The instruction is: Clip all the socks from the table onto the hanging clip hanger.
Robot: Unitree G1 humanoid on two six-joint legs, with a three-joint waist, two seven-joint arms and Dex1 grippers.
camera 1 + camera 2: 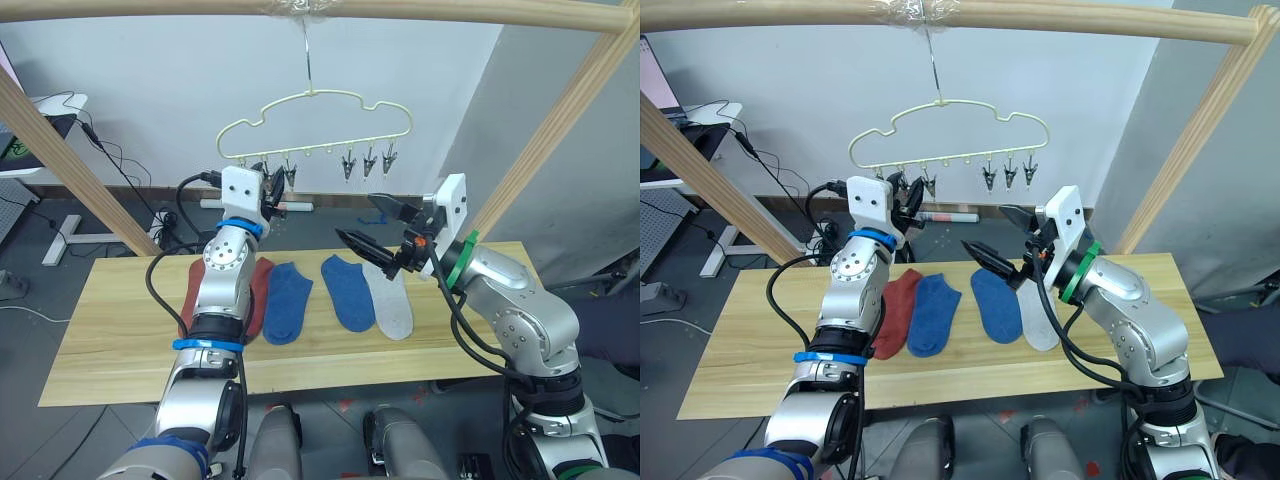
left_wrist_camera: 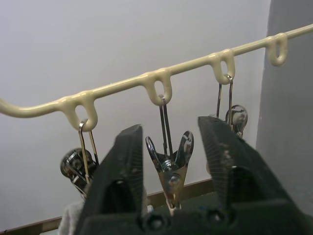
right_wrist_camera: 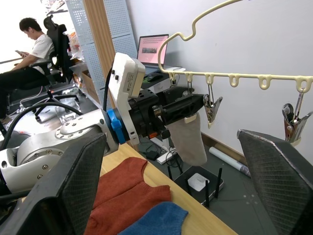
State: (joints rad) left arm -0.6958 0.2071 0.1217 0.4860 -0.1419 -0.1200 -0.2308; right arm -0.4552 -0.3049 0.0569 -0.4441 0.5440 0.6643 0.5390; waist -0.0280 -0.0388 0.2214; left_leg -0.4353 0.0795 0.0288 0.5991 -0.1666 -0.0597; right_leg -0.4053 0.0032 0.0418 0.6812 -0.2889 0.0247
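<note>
Left eye view gives you five socks flat on the table (image 1: 120, 350): two rust-red socks (image 1: 258, 290) that you can make out, two blue socks (image 1: 288, 300) and one grey sock (image 1: 392, 302), in a row. A sixth, the hanging grey sock (image 3: 190, 139), appears in your right wrist view, clipped on the clip hanger (image 1: 315, 125) right at the left gripper (image 1: 272, 190). Your left wrist view shows those fingers (image 2: 122, 171) spread, a metal clip (image 2: 170, 169) between them. Your right gripper (image 1: 372, 230) gapes empty above the grey sock, at 4 o'clock from the hanger
</note>
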